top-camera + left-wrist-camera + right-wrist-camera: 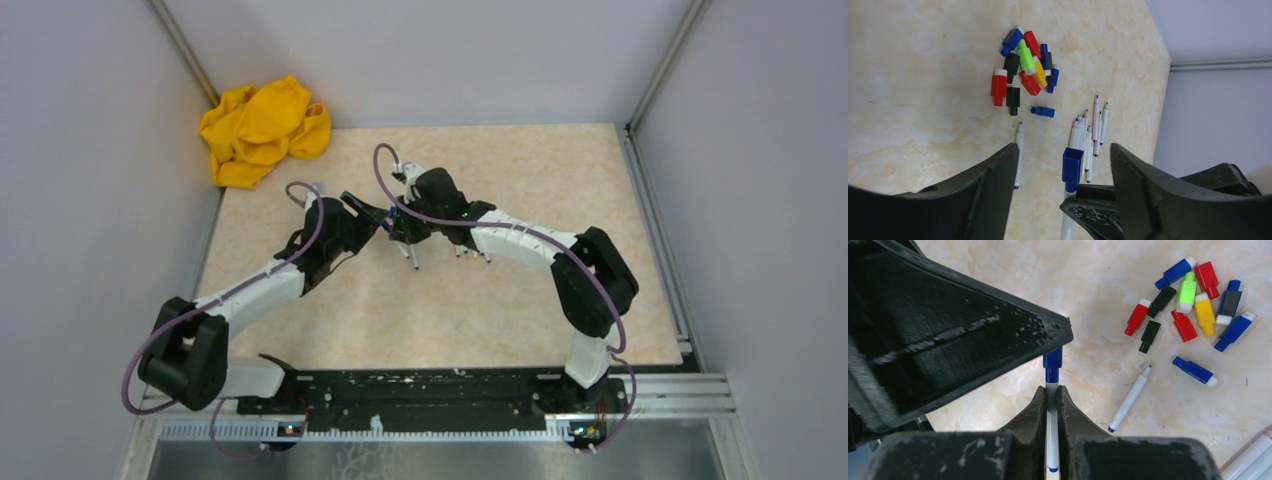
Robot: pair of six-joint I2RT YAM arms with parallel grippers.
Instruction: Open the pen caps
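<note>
My right gripper (pixel 1051 390) is shut on the white barrel of a pen (pixel 1051 440), held above the table with its blue cap (pixel 1052 362) sticking out past the fingertips. In the left wrist view that blue cap (pixel 1072 167) stands between the fingers of my left gripper (pixel 1064 150), which is open with a gap on both sides of the cap. Several loose pen caps (pixel 1025 65) in red, blue, black, green and yellow lie in a pile on the table. From above, both grippers meet mid-table, the left gripper (pixel 375 215) facing the right gripper (pixel 400 225).
Several uncapped pens (pixel 1088 135) lie in a bundle to the right of the pile. One uncapped pen (pixel 1129 400) lies alone, with a single blue cap (pixel 1193 371) beside it. A crumpled yellow cloth (pixel 262 130) sits at the table's far left corner. Grey walls close in three sides.
</note>
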